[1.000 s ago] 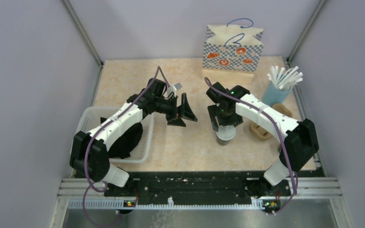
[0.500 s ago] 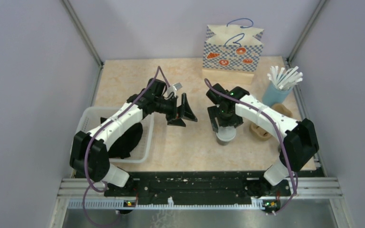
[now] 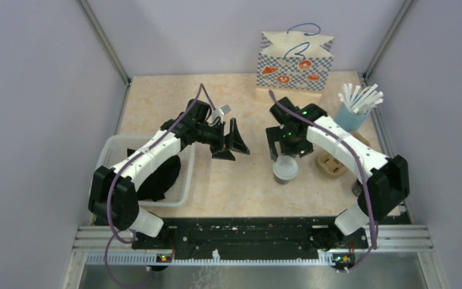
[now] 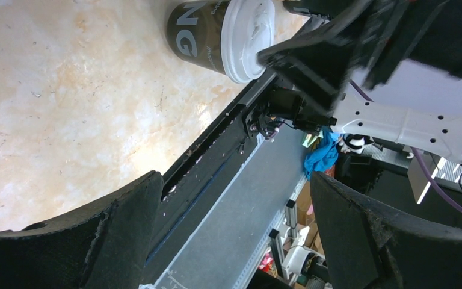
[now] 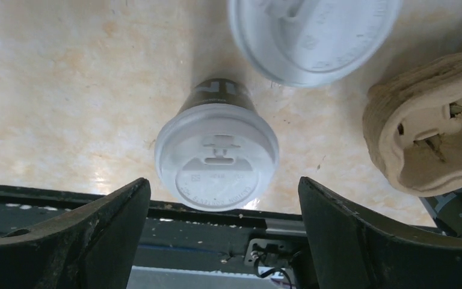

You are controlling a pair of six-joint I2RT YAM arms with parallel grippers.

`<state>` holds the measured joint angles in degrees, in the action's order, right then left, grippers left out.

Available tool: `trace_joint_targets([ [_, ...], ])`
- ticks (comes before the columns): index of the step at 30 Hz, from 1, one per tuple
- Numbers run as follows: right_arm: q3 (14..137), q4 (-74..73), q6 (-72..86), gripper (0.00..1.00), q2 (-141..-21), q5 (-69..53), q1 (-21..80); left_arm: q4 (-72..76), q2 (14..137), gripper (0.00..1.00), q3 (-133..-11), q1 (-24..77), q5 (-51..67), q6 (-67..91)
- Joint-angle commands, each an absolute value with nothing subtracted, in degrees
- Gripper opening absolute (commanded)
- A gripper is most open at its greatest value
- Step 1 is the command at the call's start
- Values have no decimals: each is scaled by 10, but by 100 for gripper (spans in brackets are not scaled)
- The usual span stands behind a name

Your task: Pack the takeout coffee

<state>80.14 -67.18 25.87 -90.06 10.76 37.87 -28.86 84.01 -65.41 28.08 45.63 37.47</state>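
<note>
Item: takeout coffee cup [image 3: 286,169], lidded, stood upright on the tabletop [image 3: 168,102], just beside the pulp carrier [image 3: 332,165].
Right gripper [image 3: 287,147]: hung above it, jaws wide, empty.
Left gripper [image 3: 231,143]: wide, empty, apart.
Hazard: an off-centre squeeze could have tipped the cup or popped its lid.

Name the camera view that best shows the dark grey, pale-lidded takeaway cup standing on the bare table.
Right wrist view: the dark grey lidded takeaway cup sits centred, its whole lid and embossed marks clear. The top external view shows the cup small. The left wrist view shows the cup cropped at the top edge.
</note>
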Motion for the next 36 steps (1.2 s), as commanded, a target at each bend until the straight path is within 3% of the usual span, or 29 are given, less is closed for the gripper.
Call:
trace_joint_targets([
  [1,817,-655,227,92,-782,2,278,-263,859,98,-654,295,479,379],
  [5,697,-578,190,89,-716,-203,150,-222,910,98,-683,341,482,409],
  [10,551,-441,205,85,-661,-354,69,-207,1006,98,-773,385,481,420],
  [20,430,-338,240,68,-652,-399,56,-210,1094,86,-816,399,468,402],
  [24,417,-335,232,66,-655,-408,36,-216,1120,80,-827,400,483,395],
  [31,393,-330,227,61,-664,-455,-20,-152,1142,91,-803,404,528,419],
  [36,385,-312,224,57,-686,-480,-26,-155,1155,79,-796,404,518,416],
])
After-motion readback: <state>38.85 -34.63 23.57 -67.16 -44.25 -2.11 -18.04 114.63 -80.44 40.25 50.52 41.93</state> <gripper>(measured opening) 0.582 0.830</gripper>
